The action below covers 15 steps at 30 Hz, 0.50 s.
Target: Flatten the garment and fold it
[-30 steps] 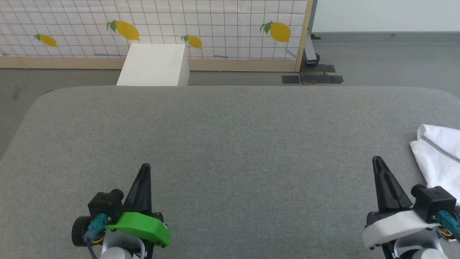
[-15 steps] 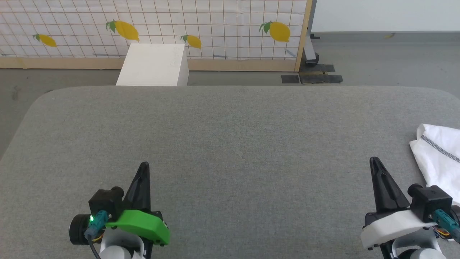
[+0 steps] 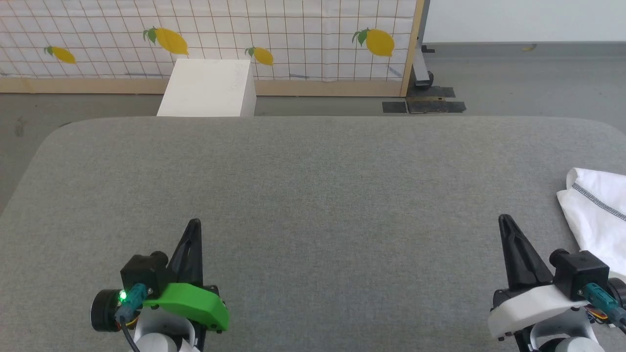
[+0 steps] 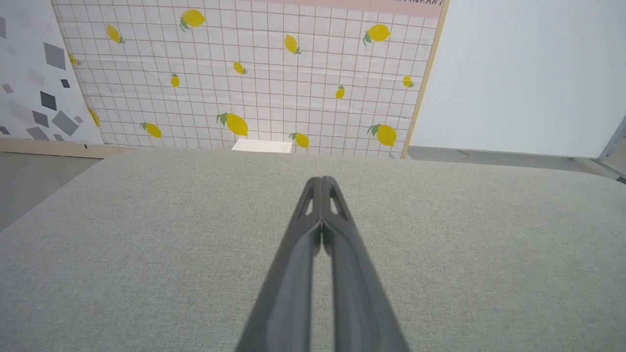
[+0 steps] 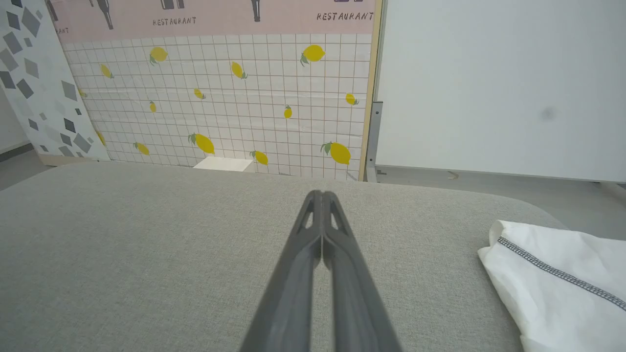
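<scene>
Grey fabric covers the wide padded table (image 3: 313,161), and the garment (image 3: 594,215) lies at its far right edge. It is a crumpled white heap with a line of dark zigzag stitching across it. Part of it runs out of the head view, so I cannot tell how much hangs over the table's side. Just beside it, on its left and nearer the robot, the right gripper (image 3: 503,219) points forward over the table with its two dark fingers pressed together, holding nothing and clear of the shirt. Well apart, toward the other side of the table, the left gripper (image 3: 194,223) is likewise closed tip to tip and empty. Beyond the far edge a white box (image 3: 208,88) stands on the floor before a lemon-printed tiled panel (image 3: 293,39).

None of the flattening looks begun. The main risk is the shirt's place so near the edge: a sideways nudge from closed fingers could push it off the table rather than catch it. The cloth is thin and bunched, so a pinch may take several layers at once and drag the heap as a lump instead of spreading it. With the left arm far off, a one-sided pull toward the middle could twist the sleeves under the body
</scene>
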### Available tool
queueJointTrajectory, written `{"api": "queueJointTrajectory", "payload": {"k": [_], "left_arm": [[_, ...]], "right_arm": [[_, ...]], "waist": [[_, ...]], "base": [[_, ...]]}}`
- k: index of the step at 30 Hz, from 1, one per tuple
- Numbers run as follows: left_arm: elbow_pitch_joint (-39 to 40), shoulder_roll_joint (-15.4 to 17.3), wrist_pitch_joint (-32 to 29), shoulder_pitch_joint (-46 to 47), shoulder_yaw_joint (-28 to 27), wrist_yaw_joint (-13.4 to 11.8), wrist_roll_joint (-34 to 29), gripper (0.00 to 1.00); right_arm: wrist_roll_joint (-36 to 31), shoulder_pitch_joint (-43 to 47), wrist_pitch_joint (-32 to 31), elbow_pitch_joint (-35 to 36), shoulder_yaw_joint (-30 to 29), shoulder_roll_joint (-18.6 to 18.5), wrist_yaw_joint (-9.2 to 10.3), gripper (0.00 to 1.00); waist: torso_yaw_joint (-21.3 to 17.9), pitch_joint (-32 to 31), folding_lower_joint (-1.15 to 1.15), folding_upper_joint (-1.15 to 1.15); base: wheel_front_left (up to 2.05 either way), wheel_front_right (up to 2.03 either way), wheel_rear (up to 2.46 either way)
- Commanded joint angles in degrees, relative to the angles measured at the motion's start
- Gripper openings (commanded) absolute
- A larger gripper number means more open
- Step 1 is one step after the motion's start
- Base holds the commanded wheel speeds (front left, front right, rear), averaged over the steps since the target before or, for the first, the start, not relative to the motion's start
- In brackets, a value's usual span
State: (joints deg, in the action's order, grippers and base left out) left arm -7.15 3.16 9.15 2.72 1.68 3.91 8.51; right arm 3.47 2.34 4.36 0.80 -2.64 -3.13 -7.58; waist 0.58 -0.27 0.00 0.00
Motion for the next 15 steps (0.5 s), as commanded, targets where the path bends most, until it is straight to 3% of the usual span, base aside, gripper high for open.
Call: {"api": "queueJointTrajectory", "payload": {"k": [1, 15], "left_arm": [[0.41, -0.11, -0.36, -0.97, -0.17, -0.52, -0.71, 0.00], [1.65, -0.14, -1.98, -1.29, -0.45, -1.14, -2.15, 0.00]], "right_arm": [[-0.48, -0.82, -0.28, -0.20, 0.17, 0.09, 0.03, 0.00], [-1.03, -1.10, -1.03, -0.31, 0.63, 0.12, 0.04, 0.00]], "waist": [[-0.01, 0.01, 0.00, 0.00], [-0.11, 0.05, 0.00, 0.00]], "base": [[0.00, 0.00, 0.00], [0.00, 0.00, 0.00]]}}
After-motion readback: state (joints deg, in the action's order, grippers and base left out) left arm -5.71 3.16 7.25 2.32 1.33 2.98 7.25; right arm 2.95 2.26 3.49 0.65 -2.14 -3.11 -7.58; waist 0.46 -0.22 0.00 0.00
